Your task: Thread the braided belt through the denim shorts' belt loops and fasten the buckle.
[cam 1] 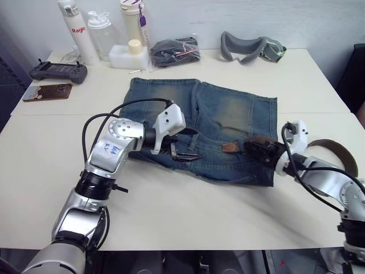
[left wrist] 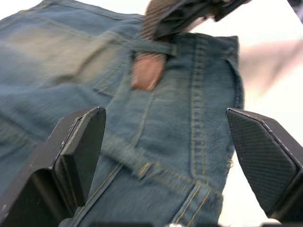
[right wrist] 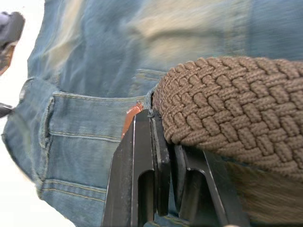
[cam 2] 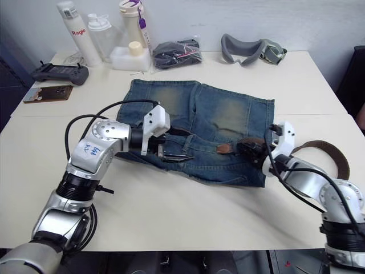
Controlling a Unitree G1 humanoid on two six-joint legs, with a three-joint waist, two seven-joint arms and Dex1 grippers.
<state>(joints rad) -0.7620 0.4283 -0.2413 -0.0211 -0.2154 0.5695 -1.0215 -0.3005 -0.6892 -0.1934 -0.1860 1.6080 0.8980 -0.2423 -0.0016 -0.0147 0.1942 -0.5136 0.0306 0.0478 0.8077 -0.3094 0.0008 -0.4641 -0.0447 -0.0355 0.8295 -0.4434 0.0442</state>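
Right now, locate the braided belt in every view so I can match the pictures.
Left eye: braided belt curls on the table, right of the denim shorts.
Right eye: same.
Left wrist: its leather tip under a belt loop.
Right wrist: weave above the right gripper.
Landmark: the tip.

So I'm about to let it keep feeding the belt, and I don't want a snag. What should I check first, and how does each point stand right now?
1. Right gripper shut on the braided belt: ok, fingers closed against the braid.
2. Belt's leather tip through a belt loop: ok, it pokes out beyond the loop.
3. Left gripper ready to take the tip: ok, fingers open above the waistband, holding nothing.
4. Denim shorts lying flat on the table: ok, spread out, waistband toward the robot.
5. Trailing belt free of tangles: ok, it curves loosely on the table at the robot's right.
6. Buckle position: cannot tell.
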